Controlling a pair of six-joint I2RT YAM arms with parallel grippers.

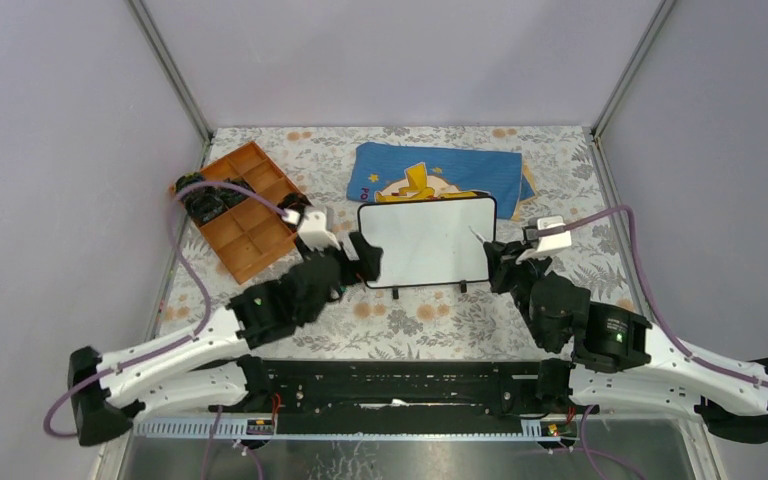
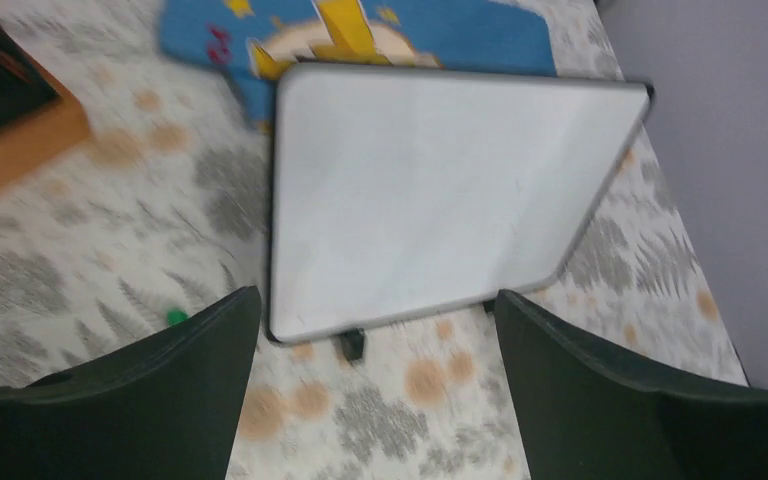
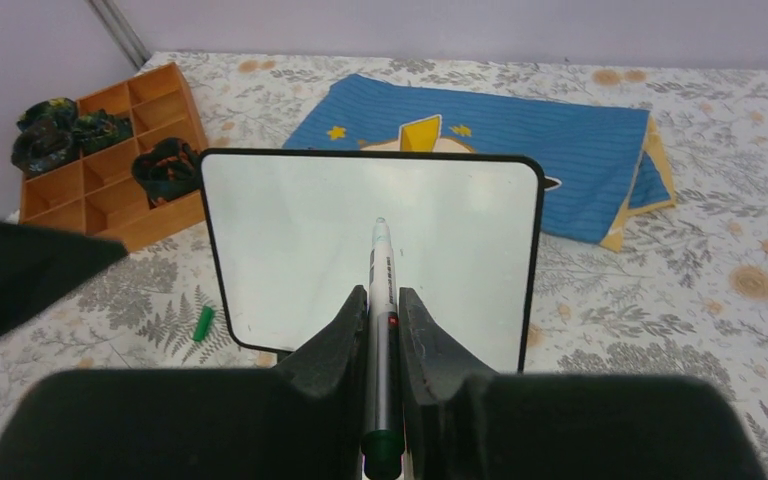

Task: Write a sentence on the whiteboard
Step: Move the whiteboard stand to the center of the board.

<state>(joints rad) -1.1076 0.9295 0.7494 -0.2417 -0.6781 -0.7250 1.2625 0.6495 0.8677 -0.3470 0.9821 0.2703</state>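
Observation:
The whiteboard [image 1: 425, 243] [image 2: 440, 190] [image 3: 360, 240] stands on two small black feet at the middle of the table. Its face is blank and no sentence shows on it. My left gripper [image 1: 365, 258] [image 2: 377, 300] is open by the board's near left corner, with nothing held between its fingers. My right gripper [image 1: 500, 262] [image 3: 384, 300] is shut on a silver-and-white marker [image 3: 380, 255]. The marker's tip points at the board's face from the right side. A small green cap [image 3: 203, 323] [image 2: 175, 316] lies on the cloth near the board's left corner.
A blue cloth with a yellow cartoon figure [image 1: 440, 172] lies just behind the board. An orange wooden compartment tray [image 1: 245, 215] holding dark bundles sits at the back left. Grey walls and metal posts close in the floral tablecloth [image 1: 430, 320].

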